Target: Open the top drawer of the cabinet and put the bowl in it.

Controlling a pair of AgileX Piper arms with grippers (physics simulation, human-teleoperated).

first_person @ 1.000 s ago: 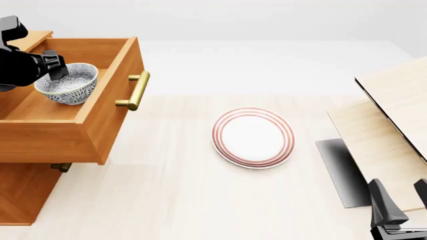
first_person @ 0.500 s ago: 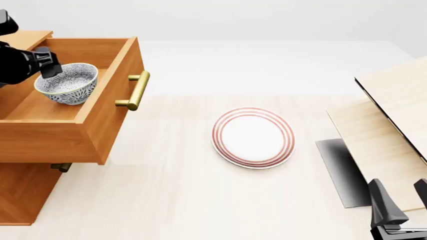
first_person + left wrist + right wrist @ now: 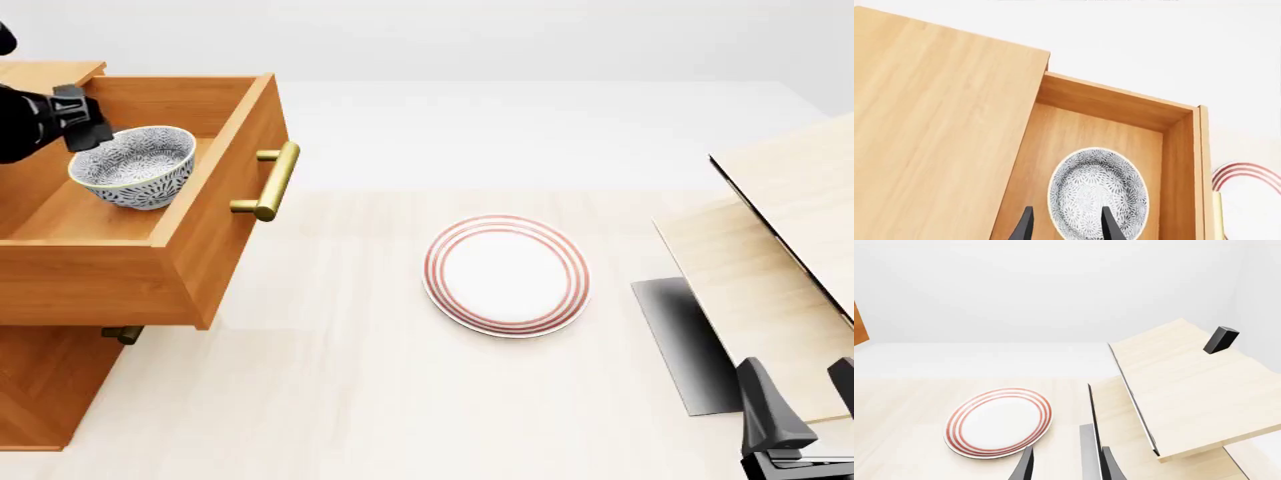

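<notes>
Bowl (image 3: 132,167) is seen at upper left of the front view, seated upright on the floor of the top drawer (image 3: 200,255), which stands pulled well out of the cabinet (image 3: 40,385). Placement is judged complete or all but complete.

Left pincer (image 3: 80,120) is found at the far upper left of the front view, just above and behind the bowl's rim on its left side; contact with the rim cannot be ruled out from this view. In the left wrist view the pincer (image 3: 1063,225) is shown with its fingers spread, one tip over the drawer floor beside the bowl (image 3: 1098,192) and the other over the bowl's interior, so the near rim lies between them. Nothing is gripped, as far as can be told.

Deciding relation: the bowl lies ahead of and below the left pincer, along the line of its fingers. A withdrawal is judged to call for a rise clear of the rim first, since a sideways move could drag the bowl.

Right pincer (image 3: 801,430) is seen at lower right of the front view, well apart from the drawer, fingers parted and empty, pointed towards the wooden rack, with the plate (image 3: 999,421) off to the left. The left arm is by far the nearer.

Drawer handle (image 3: 271,180) is untouched.
</notes>
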